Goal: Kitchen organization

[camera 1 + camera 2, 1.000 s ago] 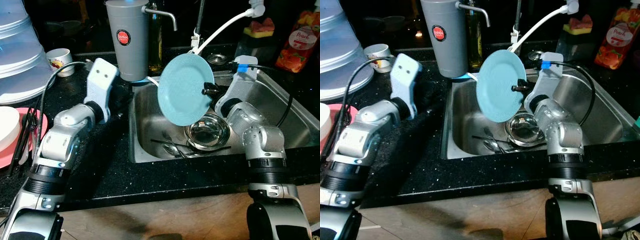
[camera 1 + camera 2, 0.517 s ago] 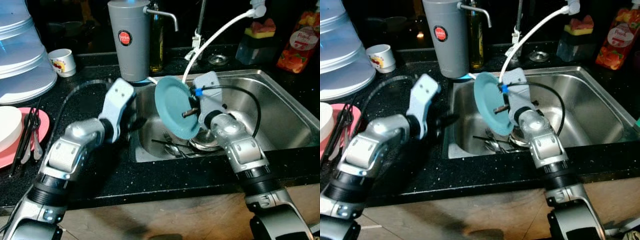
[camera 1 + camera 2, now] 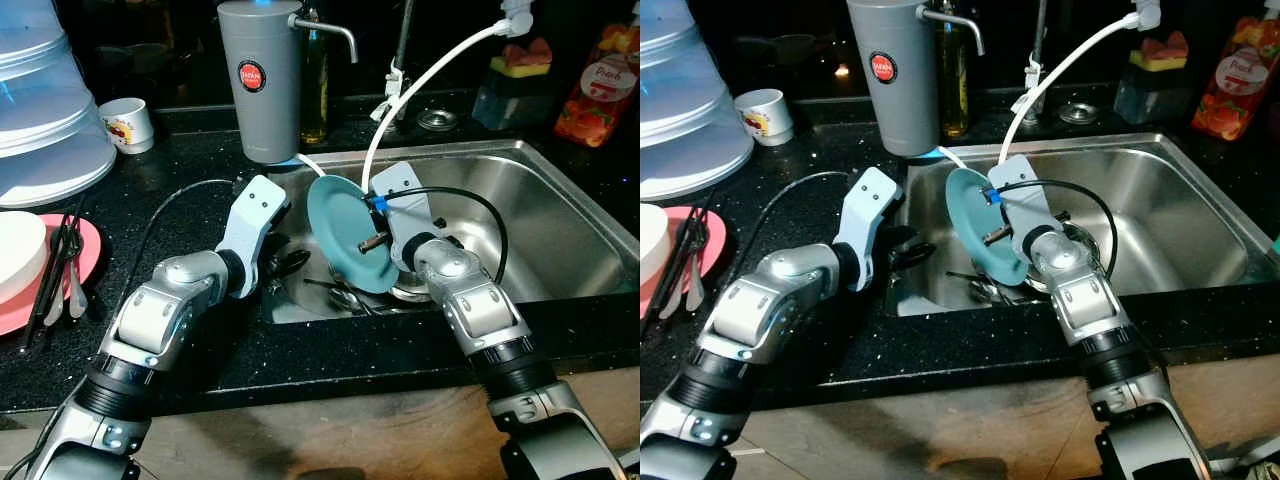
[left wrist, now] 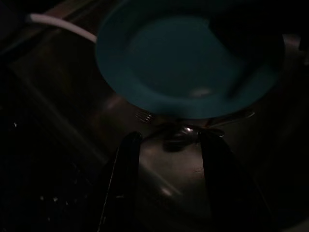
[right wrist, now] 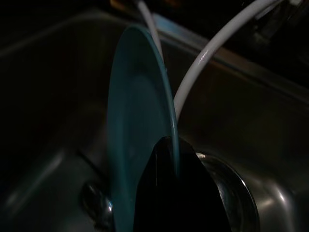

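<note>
Pinching the rim of a teal plate, the right gripper has its two black fingers closed on the plate's edge, one on each face, as the right wrist view shows. The plate stands nearly on edge, tilted, over the left part of the steel sink, just above a metal bowl and some loose cutlery lying on the sink floor.

Facing it, the left gripper sits at the sink's left rim with its fingers parted and holding nothing; in the left wrist view the plate's broad face lies beyond the fingertips, not touching them.

A white hose arcs from the tap down behind the plate. On the dark desk behind the sink stand a grey dispenser with a red round label, a dark bottle beside it, and a small printed cup towards the back left corner. At the left edge of the desk a pink plate carries a white dish and dark utensils, with a pale translucent cover behind. Near the back right corner sit a sponge holder and a red pouch.
</note>
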Motion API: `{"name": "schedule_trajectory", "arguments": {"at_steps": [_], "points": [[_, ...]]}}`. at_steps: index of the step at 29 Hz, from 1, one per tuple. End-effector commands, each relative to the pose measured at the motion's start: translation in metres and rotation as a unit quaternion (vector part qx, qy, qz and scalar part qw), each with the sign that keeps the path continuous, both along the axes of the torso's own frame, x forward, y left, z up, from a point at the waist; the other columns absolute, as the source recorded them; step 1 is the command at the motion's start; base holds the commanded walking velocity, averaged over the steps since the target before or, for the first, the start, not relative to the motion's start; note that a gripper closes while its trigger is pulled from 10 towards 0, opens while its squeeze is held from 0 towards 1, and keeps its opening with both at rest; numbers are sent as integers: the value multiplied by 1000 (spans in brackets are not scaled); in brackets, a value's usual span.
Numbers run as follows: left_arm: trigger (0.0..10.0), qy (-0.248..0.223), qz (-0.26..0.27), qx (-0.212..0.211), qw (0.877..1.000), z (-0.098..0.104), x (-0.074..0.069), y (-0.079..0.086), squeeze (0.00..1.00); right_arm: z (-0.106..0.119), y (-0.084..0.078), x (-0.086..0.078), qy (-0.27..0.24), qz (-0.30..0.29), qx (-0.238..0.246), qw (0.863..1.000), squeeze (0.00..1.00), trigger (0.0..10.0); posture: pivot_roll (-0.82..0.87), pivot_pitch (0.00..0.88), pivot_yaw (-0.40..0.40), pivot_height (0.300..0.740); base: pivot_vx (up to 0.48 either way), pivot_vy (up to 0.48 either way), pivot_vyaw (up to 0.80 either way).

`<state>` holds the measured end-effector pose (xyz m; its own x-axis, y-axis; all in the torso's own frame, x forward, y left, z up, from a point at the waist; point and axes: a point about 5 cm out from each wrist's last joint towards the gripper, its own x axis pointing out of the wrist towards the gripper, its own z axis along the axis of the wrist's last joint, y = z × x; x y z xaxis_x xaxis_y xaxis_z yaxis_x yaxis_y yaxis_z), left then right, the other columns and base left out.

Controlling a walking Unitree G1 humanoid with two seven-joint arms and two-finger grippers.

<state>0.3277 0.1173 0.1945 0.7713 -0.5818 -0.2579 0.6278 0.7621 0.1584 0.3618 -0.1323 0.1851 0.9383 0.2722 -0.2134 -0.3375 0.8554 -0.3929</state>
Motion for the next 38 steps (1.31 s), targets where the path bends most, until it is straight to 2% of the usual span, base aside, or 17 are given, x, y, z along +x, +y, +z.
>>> {"name": "schedule_trajectory", "arguments": {"at_steps": [1,4,5,6,7,8,9,12,13,14,26,30,33,34,35,36,38], "points": [[10000,-6,5,22,1000,-3,3,0,0,-7,2,-1,17,5,-16,1000,0,10000,2,0,32,740,0,0,0],[10000,-8,7,24,1000,-3,3,-2,0,-8,2,-2,20,7,-18,1000,0,10000,1,0,32,740,0,0,0],[10000,-8,9,22,1000,-4,3,-2,0,-8,3,-2,21,7,-18,1000,67,10000,0,0,32,740,0,0,0],[10000,-7,7,18,1000,-4,3,-4,0,-8,4,-3,23,9,-15,1000,435,10000,0,0,32,740,0,0,0],[10000,-7,7,18,1000,-4,3,-4,0,-8,4,-3,23,9,-15,1000,435,10000,0,0,32,740,0,0,0],[10000,-4,2,5,1000,-4,3,-6,0,-8,5,-3,25,10,-12,1000,773,10000,0,0,31,740,0,0,0],[10000,-5,1,3,1000,-3,3,-6,0,-8,5,-3,28,11,-9,999,1000,10000,0,0,31,740,0,0,0],[10000,-9,3,1,1000,-1,4,-5,0,-8,5,-3,26,9,-14,1000,1000,10000,1,0,31,740,0,0,0],[10000,-10,7,-2,1000,1,5,-4,0,-7,5,-2,22,4,-16,1000,737,10000,2,0,35,740,0,0,0],[10000,-11,13,-9,1000,2,7,-1,0,-5,7,-1,13,-1,-15,1000,0,10000,7,0,43,740,0,0,0],[10000,-34,40,-17,998,12,10,3,0,5,8,1,-3,-2,12,1000,0,10000,24,0,1,740,0,0,0],[10000,-68,176,-34,981,19,18,42,0,21,16,3,-49,-4,79,996,0,10000,11,0,1,740,0,0,0],[10000,-91,252,-88,960,32,19,69,0,39,22,0,-83,6,165,983,0,10000,4,0,8,740,0,0,0],[10000,-91,252,-88,960,32,19,69,0,39,22,0,-83,6,165,983,0,10000,4,0,8,740,0,0,0],[10000,-98,284,-76,951,36,18,86,0,50,28,-4,-82,34,232,969,0,10000,4,0,17,740,0,0,0],[10000,-94,299,-63,947,37,17,95,0,56,30,-6,-80,50,262,960,0,10000,4,0,19,740,0,0,0],[10000,-88,312,-50,945,37,16,103,0,60,33,-8,-79,64,286,953,0,10000,4,0,20,740,0,0,0]]}}
